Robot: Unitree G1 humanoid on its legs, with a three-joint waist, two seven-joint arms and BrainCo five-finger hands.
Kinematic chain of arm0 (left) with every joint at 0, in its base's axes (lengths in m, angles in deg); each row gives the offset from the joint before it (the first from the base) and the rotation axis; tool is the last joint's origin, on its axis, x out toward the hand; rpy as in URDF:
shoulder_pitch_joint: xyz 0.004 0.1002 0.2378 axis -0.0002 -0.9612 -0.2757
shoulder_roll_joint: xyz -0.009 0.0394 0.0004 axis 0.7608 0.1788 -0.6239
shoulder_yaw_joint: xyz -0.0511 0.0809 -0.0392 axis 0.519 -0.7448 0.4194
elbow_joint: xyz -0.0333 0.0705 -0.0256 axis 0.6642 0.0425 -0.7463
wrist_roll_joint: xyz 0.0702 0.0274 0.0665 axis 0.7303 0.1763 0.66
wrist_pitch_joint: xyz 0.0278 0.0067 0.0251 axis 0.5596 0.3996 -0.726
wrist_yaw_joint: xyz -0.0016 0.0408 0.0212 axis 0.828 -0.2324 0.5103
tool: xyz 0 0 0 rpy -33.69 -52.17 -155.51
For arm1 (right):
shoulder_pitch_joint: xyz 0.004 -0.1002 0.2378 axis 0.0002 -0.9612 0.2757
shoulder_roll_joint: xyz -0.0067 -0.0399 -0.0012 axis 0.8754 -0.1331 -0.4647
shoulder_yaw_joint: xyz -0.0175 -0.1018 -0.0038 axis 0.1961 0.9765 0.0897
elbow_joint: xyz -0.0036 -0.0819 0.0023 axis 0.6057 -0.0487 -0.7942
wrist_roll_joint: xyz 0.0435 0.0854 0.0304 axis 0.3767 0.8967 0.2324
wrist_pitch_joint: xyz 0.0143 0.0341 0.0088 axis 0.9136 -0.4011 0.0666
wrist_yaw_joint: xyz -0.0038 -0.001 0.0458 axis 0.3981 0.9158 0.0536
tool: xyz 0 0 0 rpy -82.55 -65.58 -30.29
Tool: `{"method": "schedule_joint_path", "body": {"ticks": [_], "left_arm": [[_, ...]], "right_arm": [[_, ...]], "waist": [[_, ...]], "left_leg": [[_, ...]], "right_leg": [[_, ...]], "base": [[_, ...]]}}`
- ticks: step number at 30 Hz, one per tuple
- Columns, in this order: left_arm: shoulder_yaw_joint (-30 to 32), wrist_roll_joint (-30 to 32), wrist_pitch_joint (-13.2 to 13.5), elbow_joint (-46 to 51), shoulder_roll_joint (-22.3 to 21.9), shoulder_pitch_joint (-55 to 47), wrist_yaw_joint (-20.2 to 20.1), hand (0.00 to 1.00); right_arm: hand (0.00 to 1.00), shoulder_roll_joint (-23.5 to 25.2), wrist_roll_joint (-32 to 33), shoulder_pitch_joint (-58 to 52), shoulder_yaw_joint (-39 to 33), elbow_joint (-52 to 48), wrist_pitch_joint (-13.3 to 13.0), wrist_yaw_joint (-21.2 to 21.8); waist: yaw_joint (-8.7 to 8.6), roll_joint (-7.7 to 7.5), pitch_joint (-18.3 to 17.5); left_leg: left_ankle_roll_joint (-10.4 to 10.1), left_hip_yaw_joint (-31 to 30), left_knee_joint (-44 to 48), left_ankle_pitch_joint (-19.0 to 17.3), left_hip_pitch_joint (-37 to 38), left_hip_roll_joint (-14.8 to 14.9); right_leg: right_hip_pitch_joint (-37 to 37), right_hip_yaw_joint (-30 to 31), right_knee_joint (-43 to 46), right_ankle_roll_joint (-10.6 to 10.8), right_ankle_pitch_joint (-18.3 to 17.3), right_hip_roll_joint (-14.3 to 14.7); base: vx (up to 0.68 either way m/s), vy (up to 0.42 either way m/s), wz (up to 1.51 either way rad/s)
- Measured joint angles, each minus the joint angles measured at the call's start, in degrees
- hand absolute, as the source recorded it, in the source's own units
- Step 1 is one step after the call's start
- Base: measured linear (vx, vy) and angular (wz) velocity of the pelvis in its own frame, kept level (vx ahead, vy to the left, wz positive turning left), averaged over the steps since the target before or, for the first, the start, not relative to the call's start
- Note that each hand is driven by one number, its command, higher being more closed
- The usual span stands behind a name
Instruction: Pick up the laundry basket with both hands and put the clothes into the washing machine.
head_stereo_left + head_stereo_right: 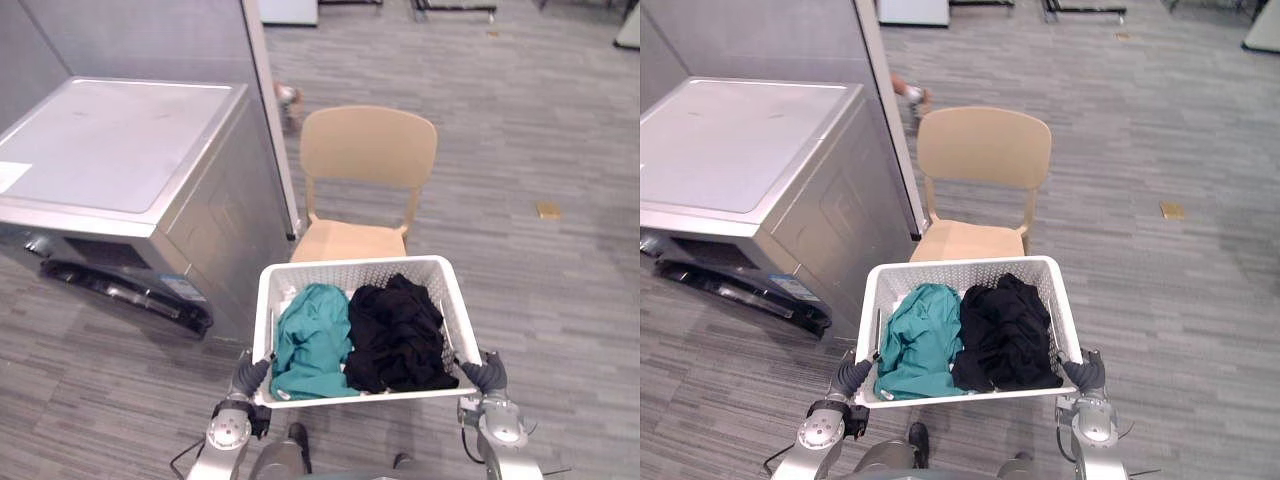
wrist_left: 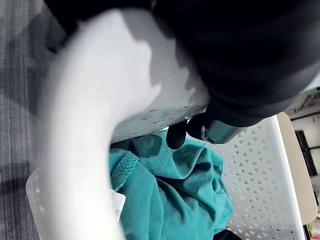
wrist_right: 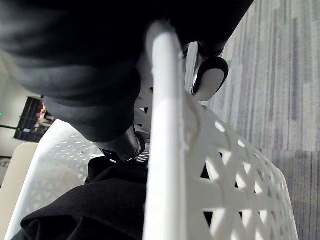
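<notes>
A white lattice laundry basket (image 1: 350,266) hangs low in front of me, held off the floor. In it lie a teal garment (image 1: 312,338) on the left and a black garment (image 1: 398,330) on the right. My left hand (image 1: 250,375) grips the near left corner of the rim, and my right hand (image 1: 487,372) grips the near right corner. In the left wrist view a dark fingertip (image 2: 177,136) hooks over the rim above the teal cloth (image 2: 175,200). In the right wrist view fingers (image 3: 210,80) wrap the rim (image 3: 165,150) beside the black cloth (image 3: 90,205). The silver washing machine (image 1: 110,150) stands to the left, its dark front door (image 1: 125,285) in view.
A beige chair (image 1: 365,160) stands directly beyond the basket, its seat touching or just under the far rim. A grey partition wall (image 1: 150,40) rises behind the machine. A small tan object (image 1: 547,210) lies on the grey carpet at the right.
</notes>
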Motion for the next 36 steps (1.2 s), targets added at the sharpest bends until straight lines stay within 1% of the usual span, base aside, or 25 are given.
{"method": "schedule_joint_path", "body": {"ticks": [1, 2, 3, 4, 5, 6, 7, 9, 10, 12, 13, 14, 15, 16, 18, 21, 24, 26, 28, 31, 32, 33, 35, 36], "left_arm": [[0.2, -0.1, 0.1, -1.7, 0.5, 5.0, 1.4, 1.0], [0.3, -0.2, 0.2, -4.2, 0.9, 10.4, 2.8, 1.0], [0.3, -0.5, 0.2, -5.2, 1.1, 12.7, 3.5, 1.0], [0.4, -0.7, 0.2, -7.3, 1.8, 17.1, 4.5, 1.0], [0.4, -1.1, 0.1, -9.7, 2.9, 21.9, 5.4, 1.0], [0.3, -1.1, 0.1, -10.9, 3.3, 24.3, 6.0, 1.0], [0.1, -1.1, 0.1, -13.0, 4.4, 28.7, 6.7, 1.0], [0.3, -1.9, 0.0, -17.6, 6.8, 38.2, 7.9, 1.0], [0.4, -2.1, 0.0, -18.3, 7.1, 39.5, 8.0, 1.0], [0.9, -3.2, 0.0, -23.1, 8.7, 48.5, 8.7, 1.0], [1.4, -3.5, 0.0, -23.9, 8.9, 50.1, 8.7, 1.0], [2.6, -3.6, 0.1, -24.8, 8.9, 52.7, 8.8, 0.0], [3.3, -3.9, 0.1, -25.1, 8.8, 54.7, 9.5, 0.0], [3.8, -4.5, 0.1, -25.5, 8.6, 55.7, 10.0, 0.0], [6.6, -5.5, 0.1, -26.6, 7.7, 58.2, 11.7, 0.0], [9.0, -5.7, 0.1, -26.7, 7.2, 58.5, 13.2, 0.0], [10.2, -5.7, 0.1, -27.8, 7.1, 60.5, 14.7, 0.0], [11.2, -5.7, 0.1, -28.3, 7.0, 61.8, 14.8, 0.0], [11.2, -5.7, 0.1, -28.3, 6.3, 62.6, 14.7, 0.0], [11.2, -5.7, 0.2, -28.3, 4.1, 62.7, 14.6, 0.0], [10.6, -5.6, 0.2, -28.3, 2.7, 62.7, 13.9, 0.0], [10.6, -5.6, 0.2, -28.3, 2.2, 62.7, 13.6, 0.0], [10.5, -5.6, 0.2, -27.9, 1.7, 62.7, 13.4, 0.0], [10.6, -5.6, 0.4, -26.3, 2.2, 62.4, 13.5, 0.0]], "right_arm": [[1.0, -0.6, 0.4, 3.9, 0.0, 0.7, -0.3, -1.1], [1.0, -1.5, 0.8, 8.1, 0.0, 2.1, -0.3, -2.5], [1.0, -1.8, 1.1, 9.9, 0.0, 2.6, -0.3, -3.0], [1.0, -2.5, 1.6, 13.6, 0.0, 3.6, -0.4, -4.2], [1.0, -3.3, 2.4, 17.1, 0.0, 4.4, -0.3, -5.3], [1.0, -3.6, 2.7, 18.8, 0.0, 4.7, -0.3, -6.0], [1.0, -3.9, 3.3, 22.3, -0.2, 5.5, -0.3, -6.9], [1.0, -4.4, 5.0, 30.6, -0.3, 8.8, -0.3, -8.9], [1.0, -4.5, 5.1, 31.6, -0.4, 9.1, -0.3, -9.1], [1.0, -5.1, 7.1, 39.7, -0.6, 11.7, -0.3, -11.0], [1.0, -5.4, 7.4, 41.2, -0.6, 12.0, -0.3, -11.3], [1.0, -6.0, 8.1, 43.7, -0.6, 12.4, -0.5, -11.7], [0.0, -6.6, 9.1, 45.6, -0.6, 12.4, -0.6, -12.3], [0.0, -6.8, 9.4, 46.4, -0.6, 12.4, -0.7, -12.6], [0.0, -6.5, 10.4, 48.6, -0.6, 12.4, -1.0, -12.8], [0.0, -5.7, 11.3, 49.6, -0.4, 12.4, -1.3, -12.7], [0.0, -5.6, 11.8, 50.7, -0.4, 12.3, -1.8, -12.7], [0.0, -5.6, 12.0, 52.0, -0.4, 12.3, -1.9, -12.8], [0.0, -5.4, 12.4, 52.2, 0.0, 11.5, -2.5, -12.4], [0.0, -3.3, 12.9, 52.2, 1.5, 8.7, -3.1, -11.1], [0.0, -1.9, 13.0, 52.2, 2.7, 8.1, -3.5, -10.7], [0.0, -1.3, 13.0, 52.1, 2.9, 8.1, -3.6, -10.6], [0.0, 0.0, 13.0, 51.7, 2.8, 7.6, -3.7, -10.6], [0.0, 0.2, 12.8, 49.9, 2.8, 4.8, -3.8, -10.8]], "waist": [[-0.11, 0.04, 2.2], [-0.08, 0.02, 3.6], [-0.07, 0.06, 3.9], [-0.1, 0.07, 5.4], [0.0, -0.03, 8.0], [0.1, -0.01, 9.0], [0.31, -0.05, 10.1], [0.44, -0.04, 10.5], [0.48, -0.03, 10.5], [0.93, 0.1, 10.8], [1.11, 0.08, 10.8], [1.29, 0.09, 10.8], [1.42, 0.08, 10.8], [1.55, 0.08, 10.8], [1.82, -0.14, 11.0], [1.81, -0.15, 11.0], [1.88, -0.16, 11.0], [1.84, -0.17, 11.0], [1.87, -0.23, 11.1], [1.91, -0.23, 11.1], [1.96, -0.24, 11.1], [1.97, -0.25, 11.1], [1.99, -0.32, 11.1], [2.11, -0.39, 11.2]], "left_leg": [[0.3, 0.1, 1.0, 0.2, -3.0, 0.1], [0.8, 0.2, 2.2, 0.5, -6.8, 0.2], [0.9, 0.3, 2.8, 0.6, -8.9, 0.3], [1.4, 0.5, 3.7, 1.0, -11.8, 0.8], [1.8, 0.9, 3.9, 1.3, -12.9, 0.8], [1.9, 0.9, 4.3, 1.4, -13.7, 0.8], [2.2, 1.1, 5.0, 1.6, -15.6, 1.0], [2.6, 1.1, 5.0, 2.6, -19.7, 0.9], [2.6, 1.0, 5.0, 2.8, -20.1, 0.9], [2.7, 1.0, 4.9, 3.8, -23.0, 1.1], [2.6, 0.9, 4.9, 4.0, -23.6, 1.2], [2.5, 0.6, 4.9, 4.2, -24.6, 1.3], [2.4, 0.3, 4.9, 4.3, -25.6, 1.4], [2.3, 0.1, 4.9, 4.4, -26.1, 1.6], [1.8, -0.2, 4.8, 4.7, -27.0, 2.2], [1.2, 0.1, 4.5, 5.1, -27.0, 2.6], [1.2, 0.0, 4.4, 5.1, -27.2, 3.4], [1.1, 0.0, 4.4, 5.2, -27.3, 3.9], [0.0, 0.1, 4.3, 5.9, -27.2, 4.1], [0.0, 0.0, 4.4, 5.9, -27.1, 4.5], [0.0, 0.0, 4.4, 5.9, -27.0, 4.7], [0.0, 0.0, 4.4, 5.9, -26.9, 4.8], [0.0, 0.1, 4.4, 5.9, -26.7, 4.9], [0.0, 0.2, 4.3, 5.9, -26.7, 4.9]], "right_leg": [[-3.3, 0.3, 1.1, 0.1, 0.2, 0.0], [-7.5, 1.1, 2.8, 0.3, 0.3, 0.1], [-9.8, 1.4, 3.6, 0.3, 0.3, 0.2], [-12.9, 1.6, 4.7, 0.6, 0.5, 0.1], [-14.4, 1.8, 5.7, 0.8, 0.6, 0.0], [-15.3, 1.9, 6.4, 0.8, 0.5, 0.0], [-17.8, 2.2, 7.8, 0.8, 0.6, 0.0], [-22.4, 2.2, 9.2, 1.0, 0.7, 0.0], [-22.8, 2.2, 9.3, 1.0, 0.7, 0.0], [-25.8, 2.1, 9.5, 1.3, 1.1, 0.1], [-26.3, 2.1, 9.5, 1.3, 1.2, 0.2], [-27.2, 1.8, 9.5, 1.3, 1.2, 0.3], [-27.9, 1.5, 9.5, 1.1, 1.4, 0.4], [-28.2, 1.4, 9.5, 0.9, 1.5, 0.4], [-29.0, 1.0, 9.5, 0.4, 1.9, 1.0], [-29.0, 0.6, 9.5, 0.4, 1.9, 1.2], [-29.0, -0.2, 9.6, 0.3, 1.9, 1.9], [-29.0, -0.6, 9.8, 0.2, 2.0, 2.2], [-29.0, -1.1, 10.2, 0.1, 2.0, 2.3], [-28.7, -1.7, 10.5, 0.1, 2.0, 2.7], [-28.4, -1.7, 10.5, 0.1, 2.0, 2.9], [-28.3, -1.8, 10.5, 0.1, 2.0, 2.9], [-28.2, -1.8, 10.7, 0.0, 1.9, 3.0], [-28.2, -1.8, 10.8, -0.6, 1.5, 3.0]], "base": [[-0.16, 0.093, -0.17], [-0.18, 0.086, -0.15], [-0.17, 0.063, -0.12], [-0.15, 0.037, -0.07], [-0.12, 0.028, -0.05], [-0.11, 0.021, -0.06], [-0.08, 0.014, -0.05], [-0.07, 0.003, 0.0], [-0.05, -0.006, 0.03], [-0.06, -0.02, 0.0], [-0.05, -0.03, 0.01], [-0.02, -0.032, 0.04], [0.01, -0.021, 0.06], [0.02, -0.01, 0.06], [0.0, 0.0, 0.0], [0.04, -0.046, -0.01], [0.03, -0.044, 0.01], [0.01, -0.032, 0.02], [0.0, -0.037, 0.07], [-0.01, -0.025, 0.05], [-0.02, -0.011, 0.05], [-0.03, -0.012, 0.06], [-0.02, -0.009, 0.01], [-0.03, -0.013, -0.01]]}}
